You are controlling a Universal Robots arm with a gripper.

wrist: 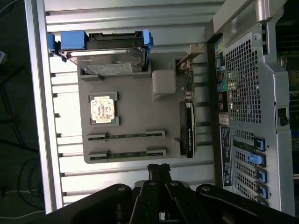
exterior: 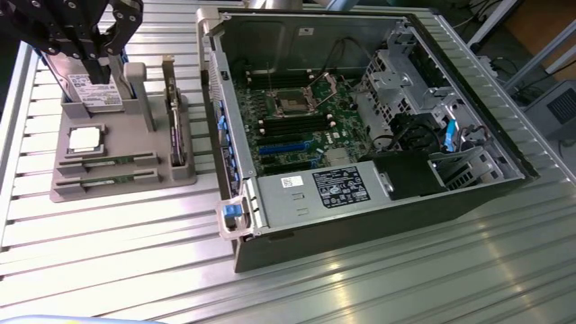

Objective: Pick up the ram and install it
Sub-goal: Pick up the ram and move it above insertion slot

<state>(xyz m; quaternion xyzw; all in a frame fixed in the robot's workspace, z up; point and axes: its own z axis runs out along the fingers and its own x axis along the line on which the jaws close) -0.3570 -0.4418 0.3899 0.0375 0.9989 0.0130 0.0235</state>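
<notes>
My gripper (wrist: 159, 168) is black. The tray (wrist: 135, 109) is plain grey, the ram sticks (wrist: 126, 136) green, the hard drive (wrist: 105, 55) silver with a white label and blue clips, the table (wrist: 131, 21) ribbed silver.

The gripper (wrist: 159, 169) is all black. It is made of flat bars joined like links. Small round pins sit at the joints and catch a bit of light. Its two fingers (wrist: 164, 171) are thin and narrow with blunt, square ends. The bars are smooth and a little shiny.
</notes>
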